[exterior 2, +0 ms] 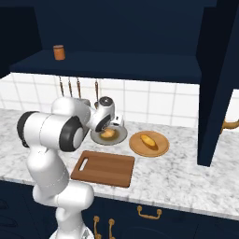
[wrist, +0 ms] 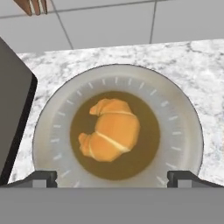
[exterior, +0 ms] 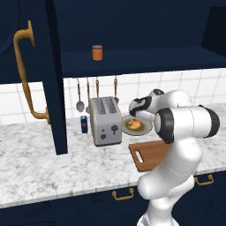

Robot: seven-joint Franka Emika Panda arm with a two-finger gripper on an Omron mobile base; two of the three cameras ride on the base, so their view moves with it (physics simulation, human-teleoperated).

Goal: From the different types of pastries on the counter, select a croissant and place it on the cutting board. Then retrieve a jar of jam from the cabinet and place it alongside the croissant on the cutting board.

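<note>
Currently gripper (wrist: 112,178) open, fingers spread wide, hovering over croissant (wrist: 110,130) on grey plate (wrist: 183,131); toaster (wrist: 13,109) at 9 o'clock.

Marbled stone counter (exterior: 39,159), wooden cutting board (exterior 2: 105,168), brushed-metal toaster (exterior: 105,120), brass cabinet handle (exterior: 24,75).

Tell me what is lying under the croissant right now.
The croissant lies on a round grey plate with a brown centre, which stands on the counter. The counter directly beneath the plate is covered. The gripper hangs above with its fingers spread.
</note>
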